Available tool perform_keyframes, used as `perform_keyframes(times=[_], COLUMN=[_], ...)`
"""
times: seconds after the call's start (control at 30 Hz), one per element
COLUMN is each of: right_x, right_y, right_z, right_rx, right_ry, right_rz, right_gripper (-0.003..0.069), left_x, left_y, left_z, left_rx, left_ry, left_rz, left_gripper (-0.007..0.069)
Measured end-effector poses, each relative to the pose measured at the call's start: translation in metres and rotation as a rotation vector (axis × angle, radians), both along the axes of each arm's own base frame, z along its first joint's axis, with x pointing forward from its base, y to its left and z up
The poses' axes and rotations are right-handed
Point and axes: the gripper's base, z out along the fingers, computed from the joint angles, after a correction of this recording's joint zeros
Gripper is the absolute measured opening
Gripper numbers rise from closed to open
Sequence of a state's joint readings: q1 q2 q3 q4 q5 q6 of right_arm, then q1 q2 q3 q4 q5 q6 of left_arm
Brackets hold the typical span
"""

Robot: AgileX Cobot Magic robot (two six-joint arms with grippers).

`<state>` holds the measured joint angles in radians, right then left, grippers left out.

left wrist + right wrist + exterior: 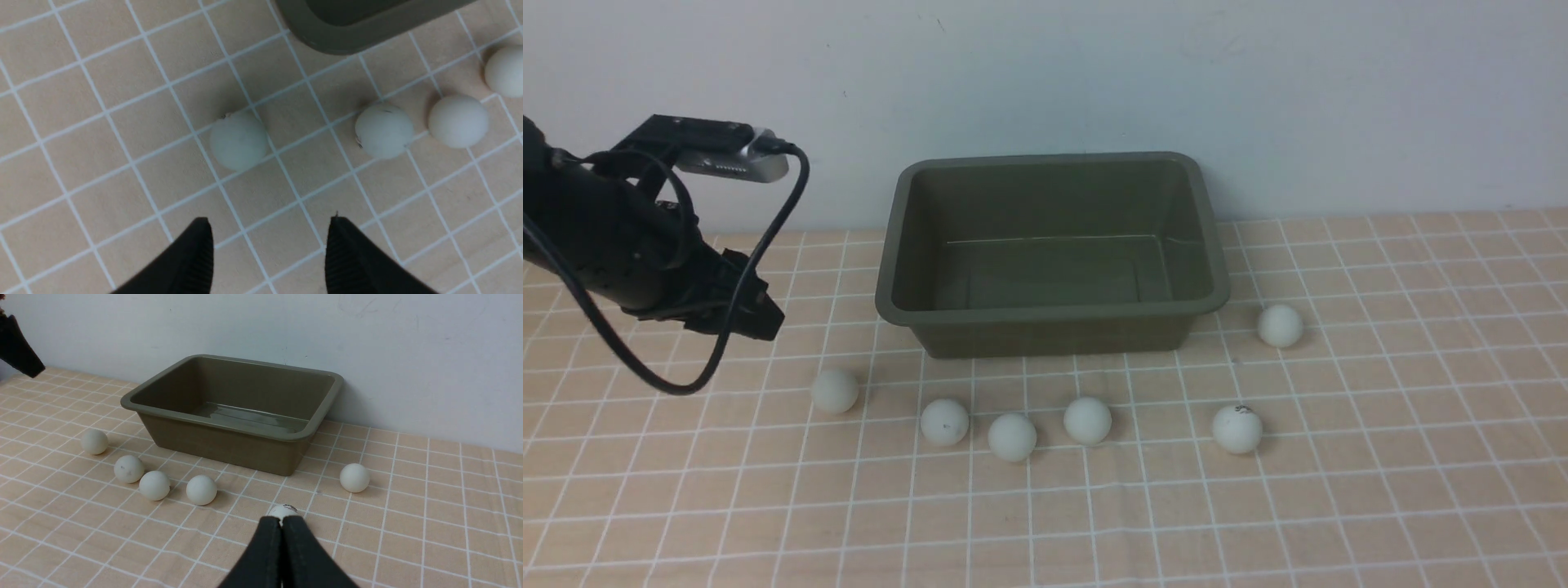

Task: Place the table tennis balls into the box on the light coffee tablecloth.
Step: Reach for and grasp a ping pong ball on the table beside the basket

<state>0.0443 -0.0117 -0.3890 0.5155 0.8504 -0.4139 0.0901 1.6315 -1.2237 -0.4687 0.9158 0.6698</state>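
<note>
Found the box (1054, 333) standing open side up on the tablecloth (1380, 457), close to the wall (1094, 73), with nothing inside. Counted six balls (201, 490), all lying on the tablecloth outside the box and none touching it.

Noted the leftmost ball (835, 390) off the front left corner of the box. Noted three more in a loose row in front of the box: the second ball (944, 421), the third ball (1012, 437) just beside it, and the fourth ball (1087, 420) near the third. Noted the marked ball (1237, 429), bearing a small dark print on top, further right and in front of the right end of the box. Noted the last ball (1280, 325) beside the front right corner of the box, apart from it.

Saw the left hand (269, 224) hovering above the tablecloth to the left of the box, fingers (196, 261) partly open, gripping nothing. Spotted the leftmost ball ahead of the gap between those fingers in the left wrist view, untouched, with the second and third balls off to one side.

Saw the right hand (281, 520) in its own wrist view with both fingers pressed flat together, closed on nothing. Spotted the marked ball just beyond its tips; could not tell whether touching or apart.
</note>
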Motion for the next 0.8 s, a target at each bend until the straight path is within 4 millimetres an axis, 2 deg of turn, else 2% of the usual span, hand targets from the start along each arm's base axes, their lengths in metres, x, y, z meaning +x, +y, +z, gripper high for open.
perform_keyframes(times=[0.2,0.33,0.53,0.67,0.8], right_x=[0.000,0.000,0.000,0.000,0.001], right_y=[-0.001,-0.001,-0.001,-0.001,-0.002], right_z=[0.000,0.000,0.000,0.000,0.000], right_rx=[-0.011,-0.015,-0.018,-0.018,-0.026], right_ry=[-0.002,-0.002,-0.003,-0.004,-0.004], right_rz=[-0.006,-0.008,-0.009,-0.009,-0.014], right_gripper=[-0.0018,-0.0018,-0.0018,-0.0018,-0.0018], left_x=[0.026,0.034,0.041,0.043,0.046], left_y=[-0.001,-0.013,-0.027,-0.035,-0.040], left_z=[-0.035,-0.058,-0.068,-0.069,-0.080], left_rx=[0.022,0.022,0.088,0.131,0.145], left_ry=[0.024,0.051,0.015,-0.021,-0.001], left_rz=[-0.076,-0.119,-0.170,-0.199,-0.213], left_gripper=[0.0309,0.0335,0.0414,0.0425,0.0425])
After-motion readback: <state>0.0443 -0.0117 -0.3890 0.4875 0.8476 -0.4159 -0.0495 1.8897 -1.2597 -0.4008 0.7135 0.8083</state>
